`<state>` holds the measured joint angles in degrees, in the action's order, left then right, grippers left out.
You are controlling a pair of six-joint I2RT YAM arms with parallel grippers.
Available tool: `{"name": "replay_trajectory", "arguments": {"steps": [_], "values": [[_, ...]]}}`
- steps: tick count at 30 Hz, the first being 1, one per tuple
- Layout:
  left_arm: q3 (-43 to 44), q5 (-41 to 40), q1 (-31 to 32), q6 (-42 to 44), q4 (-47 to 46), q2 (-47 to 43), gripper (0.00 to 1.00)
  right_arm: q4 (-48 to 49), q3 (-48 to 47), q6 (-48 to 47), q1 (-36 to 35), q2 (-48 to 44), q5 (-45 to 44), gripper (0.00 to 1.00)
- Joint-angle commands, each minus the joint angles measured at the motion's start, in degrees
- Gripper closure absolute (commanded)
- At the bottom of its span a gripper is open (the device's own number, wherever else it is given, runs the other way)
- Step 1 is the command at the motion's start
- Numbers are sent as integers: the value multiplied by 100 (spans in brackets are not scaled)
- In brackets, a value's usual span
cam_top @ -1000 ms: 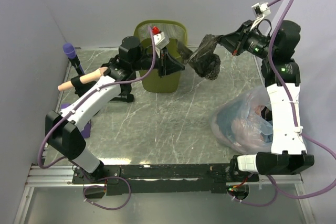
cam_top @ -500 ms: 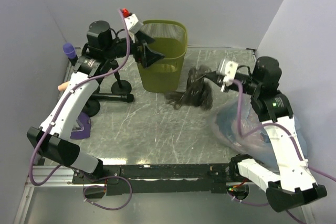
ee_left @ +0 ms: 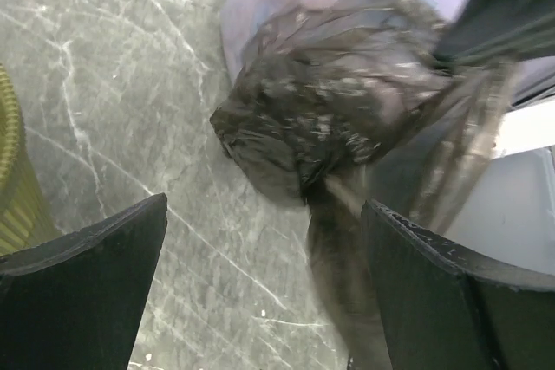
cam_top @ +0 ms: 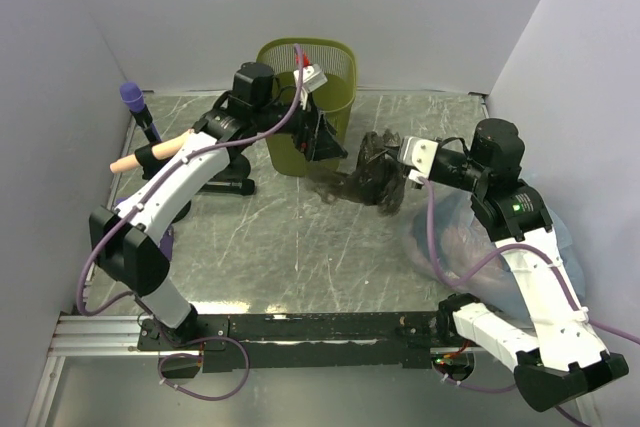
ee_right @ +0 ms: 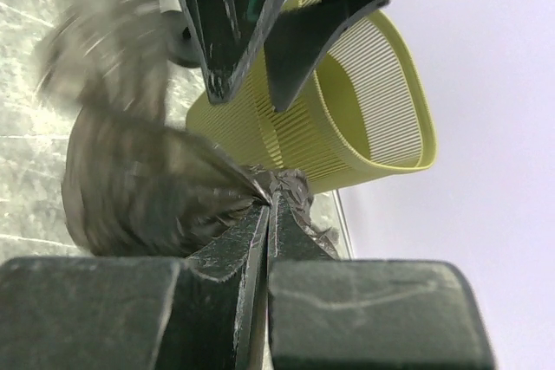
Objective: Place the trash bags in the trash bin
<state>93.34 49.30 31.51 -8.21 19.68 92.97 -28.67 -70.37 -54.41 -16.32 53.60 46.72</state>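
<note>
Trash bag (cam_top: 376,173) pinched in right gripper (ee_right: 267,203), beside trash bin (cam_top: 341,95)

Robot lab cell — plain pale walls (cam_top: 420,7), marble-patterned tabletop (cam_top: 300,237), cabled arms (cam_top: 180,182) on a metal rail (cam_top: 320,327)

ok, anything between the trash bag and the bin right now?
Yes. The open left gripper sits beside the trash bin, at its right front side, between it and the trash bag pinched in the right gripper. Nothing else visible there.
</note>
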Motion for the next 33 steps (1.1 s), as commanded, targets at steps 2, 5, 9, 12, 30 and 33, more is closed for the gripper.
{"name": "replay_trajectory", "arguments": {"steps": [2, 5, 9, 12, 30, 33], "values": [[264, -270, 215, 109, -68, 309, 3, 502, -108, -8, -126, -8, 48, 100], [263, -306, 426, -5, -517, 520, 3, 196, -240, -209, -153, 27, 39, 100], [588, -342, 681, -32, -816, 845, 3, 89, -197, -272, -170, -52, -66, 100], [668, -88, 795, -49, -1027, 1047, 6, 19, -170, -193, -170, -104, -84, 100], [-131, 247, -162, 214, -1449, -58, 99, -1017, 259, -850, -21, -868, -690, 100], [-132, 308, -206, 416, -1231, -235, 99, -1229, 515, -1202, -30, -1054, -743, 100]]}}
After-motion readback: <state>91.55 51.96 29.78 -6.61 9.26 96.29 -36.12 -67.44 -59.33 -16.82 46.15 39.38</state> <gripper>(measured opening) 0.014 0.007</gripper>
